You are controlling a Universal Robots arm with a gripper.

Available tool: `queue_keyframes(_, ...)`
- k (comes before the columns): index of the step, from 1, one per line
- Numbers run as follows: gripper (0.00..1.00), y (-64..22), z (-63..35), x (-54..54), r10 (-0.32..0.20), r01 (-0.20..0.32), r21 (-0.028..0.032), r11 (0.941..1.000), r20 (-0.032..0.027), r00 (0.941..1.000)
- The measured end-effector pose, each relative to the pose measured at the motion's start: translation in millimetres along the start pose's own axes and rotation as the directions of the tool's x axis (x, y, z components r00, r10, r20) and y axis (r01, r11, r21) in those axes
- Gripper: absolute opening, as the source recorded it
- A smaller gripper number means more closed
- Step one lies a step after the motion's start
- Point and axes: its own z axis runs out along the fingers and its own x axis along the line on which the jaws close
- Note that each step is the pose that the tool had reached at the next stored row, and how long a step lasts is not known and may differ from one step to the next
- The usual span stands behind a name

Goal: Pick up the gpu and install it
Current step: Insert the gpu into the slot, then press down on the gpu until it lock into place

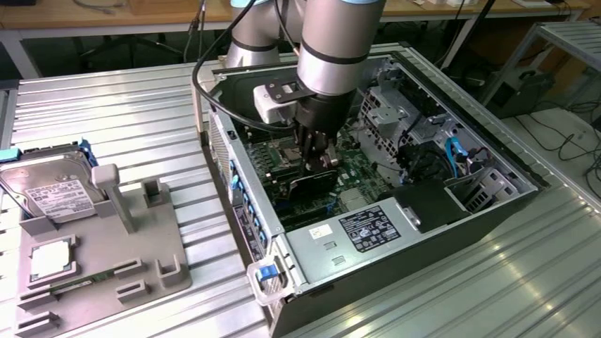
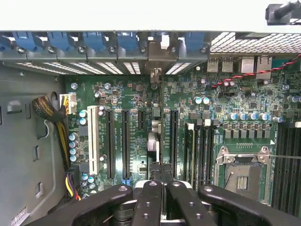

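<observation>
Item one, gripper (image 2: 159,188) — I have it lowered into the open computer case (image 1: 507,165), its jaws closed on the top edge of the gpu (image 1: 314,186).

Item two, the gpu: a thin dark card, held upright and edge-on over the green motherboard (image 2: 136,101). In the wrist view it runs as a narrow line from the jaws toward the bracket openings in the rear wall, in line with the long black expansion slots (image 2: 126,143). Whether its lower edge is already seated in a slot I cannot tell.

Handling, my judgement: light and stiff, but fragile. The board face carries components and the contact edge must not be scraped. The bare upper edge, near the middle, is the sound place to hold it, as now. A tilted card would likely bind in the slot.

Item three, the worktop (image 1: 122,113) at the exterior view's left: a grey fixture tray (image 1: 165,274) carrying a hard drive (image 1: 49,190) and a processor chip (image 1: 52,259).
</observation>
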Motion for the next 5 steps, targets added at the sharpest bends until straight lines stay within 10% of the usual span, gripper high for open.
queue_keyframes(5,0.11,0.0,0.0,0.0,0.0,0.0,0.0,1.0,-0.0001,1.0)
